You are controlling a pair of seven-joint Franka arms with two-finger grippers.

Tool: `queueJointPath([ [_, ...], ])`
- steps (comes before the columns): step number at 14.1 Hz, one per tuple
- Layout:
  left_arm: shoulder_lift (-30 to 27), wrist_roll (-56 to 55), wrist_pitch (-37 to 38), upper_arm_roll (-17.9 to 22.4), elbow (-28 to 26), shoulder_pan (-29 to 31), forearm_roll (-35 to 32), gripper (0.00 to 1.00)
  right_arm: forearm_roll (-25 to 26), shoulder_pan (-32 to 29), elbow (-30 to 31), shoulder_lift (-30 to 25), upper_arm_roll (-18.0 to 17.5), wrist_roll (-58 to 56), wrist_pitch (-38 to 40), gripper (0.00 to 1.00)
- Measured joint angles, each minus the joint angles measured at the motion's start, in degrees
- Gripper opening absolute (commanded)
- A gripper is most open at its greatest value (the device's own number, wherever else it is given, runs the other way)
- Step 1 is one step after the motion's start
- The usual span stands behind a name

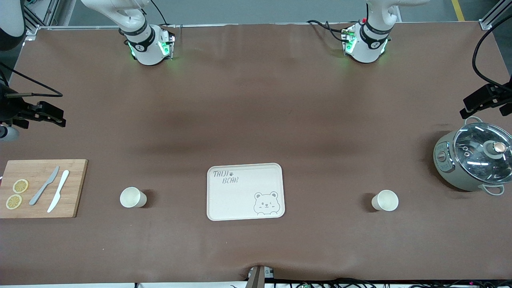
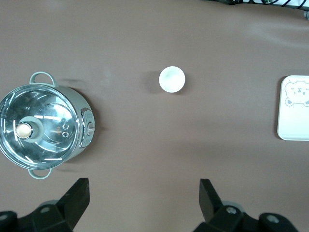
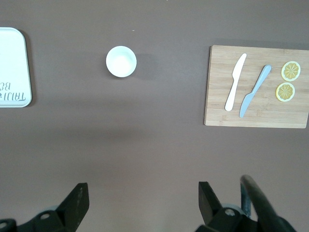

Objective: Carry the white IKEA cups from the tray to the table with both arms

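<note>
Two white IKEA cups stand upright on the brown table, one on each side of the beige bear tray (image 1: pixel 240 200). One cup (image 1: pixel 132 197) is toward the right arm's end and shows in the right wrist view (image 3: pixel 121 61). The other cup (image 1: pixel 386 200) is toward the left arm's end and shows in the left wrist view (image 2: pixel 172 79). My right gripper (image 1: pixel 60 118) (image 3: pixel 143 195) hangs high over bare table, open and empty. My left gripper (image 1: pixel 466 110) (image 2: pixel 144 193) hangs high over bare table beside the pot, open and empty.
A grey pot with a glass lid (image 1: pixel 474 158) (image 2: pixel 41 131) stands at the left arm's end. A wooden cutting board (image 1: pixel 76 188) (image 3: pixel 217 87) with two knives and two lemon slices lies at the right arm's end. The tray's edge shows in both wrist views.
</note>
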State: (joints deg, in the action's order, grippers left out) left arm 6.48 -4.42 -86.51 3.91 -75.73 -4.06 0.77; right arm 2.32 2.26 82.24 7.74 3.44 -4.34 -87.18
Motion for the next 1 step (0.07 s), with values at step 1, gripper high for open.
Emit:
queueJointPath([
  [1, 0.0, 0.0, 0.01, 0.0, -0.01, 0.0, 0.0, 1.0, 0.0, 0.0, 0.01, 0.0, 0.04, 0.0, 0.0, 1.0],
])
